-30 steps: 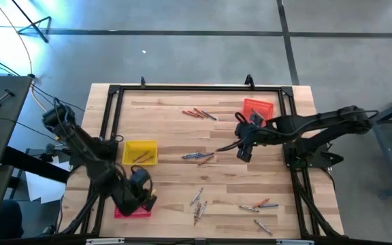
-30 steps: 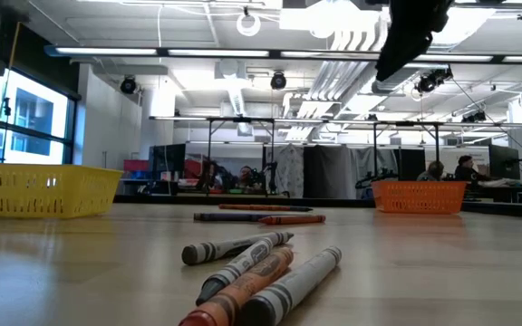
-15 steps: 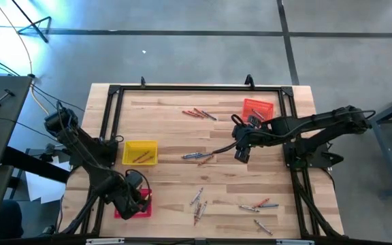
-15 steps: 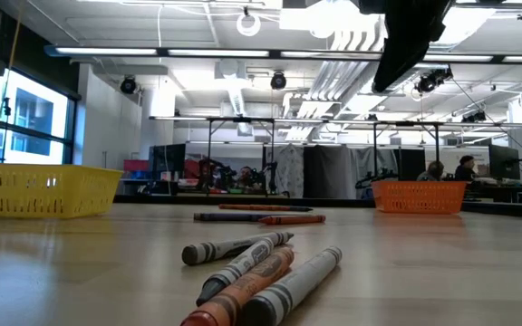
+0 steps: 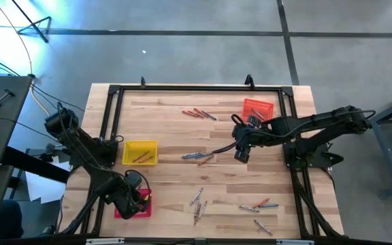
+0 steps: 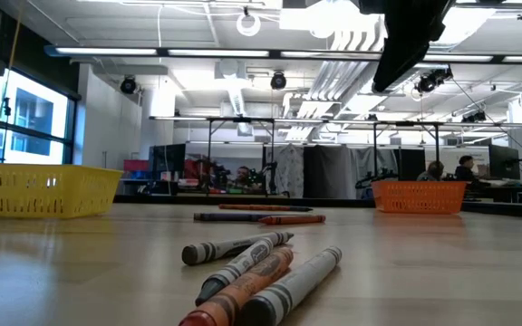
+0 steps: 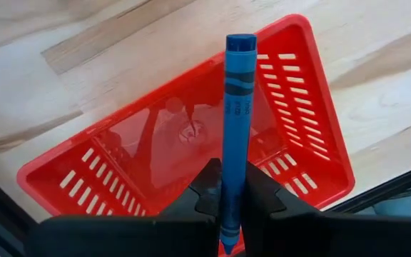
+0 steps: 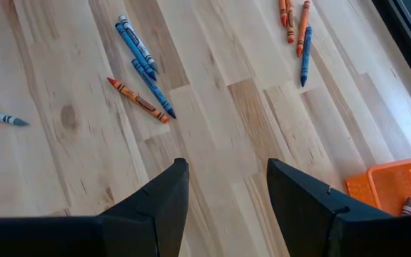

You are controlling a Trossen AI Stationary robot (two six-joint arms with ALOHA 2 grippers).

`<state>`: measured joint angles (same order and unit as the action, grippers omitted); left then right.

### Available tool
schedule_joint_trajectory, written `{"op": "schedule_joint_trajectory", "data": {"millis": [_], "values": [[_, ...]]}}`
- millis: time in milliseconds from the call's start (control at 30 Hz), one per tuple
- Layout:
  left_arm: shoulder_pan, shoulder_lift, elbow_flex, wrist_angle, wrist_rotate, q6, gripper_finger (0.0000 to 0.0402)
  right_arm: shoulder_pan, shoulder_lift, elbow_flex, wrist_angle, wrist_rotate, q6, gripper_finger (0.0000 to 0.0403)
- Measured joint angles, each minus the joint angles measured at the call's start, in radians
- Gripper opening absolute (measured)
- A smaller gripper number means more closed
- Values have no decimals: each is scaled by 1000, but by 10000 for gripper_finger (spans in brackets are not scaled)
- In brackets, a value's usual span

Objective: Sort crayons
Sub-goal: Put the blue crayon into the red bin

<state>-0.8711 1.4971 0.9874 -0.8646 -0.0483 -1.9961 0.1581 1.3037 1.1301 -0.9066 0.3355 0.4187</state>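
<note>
Crayon wrapper text's unreadable. Your left pincer pinches a blue crayon over the red tray at the desk's 7 o'clock corner; right pincer spread above bare mid-desk.

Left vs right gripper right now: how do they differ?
The left gripper is shut on a blue crayon; the right gripper is open and empty. The left hangs over the red slotted plastic tray at the table's near-left corner; the right hovers over bare wood mid-table, near loose crayons. Both have dark fingers.
</note>
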Motion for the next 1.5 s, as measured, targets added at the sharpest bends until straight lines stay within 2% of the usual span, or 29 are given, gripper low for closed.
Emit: {"op": "schedule_joint_trajectory", "data": {"millis": [233,633,867,1133,1333,1500], "values": [[0,0,0,-1,-4,0,20,0,0,0,0,0,-7,181],[0,0,0,-1,12,18,96,0,0,0,0,-1,-8,181],[13,-5,-1,50,11,42,102,0,0,0,-11,-2,-8,181],[140,-5,65,157,-97,286,89,-1,0,0,-84,-7,28,181],[282,-6,150,229,-174,657,85,3,-1,0,-173,-74,116,181],[384,-6,170,243,-288,891,85,59,-1,0,-299,-92,268,181]]}}
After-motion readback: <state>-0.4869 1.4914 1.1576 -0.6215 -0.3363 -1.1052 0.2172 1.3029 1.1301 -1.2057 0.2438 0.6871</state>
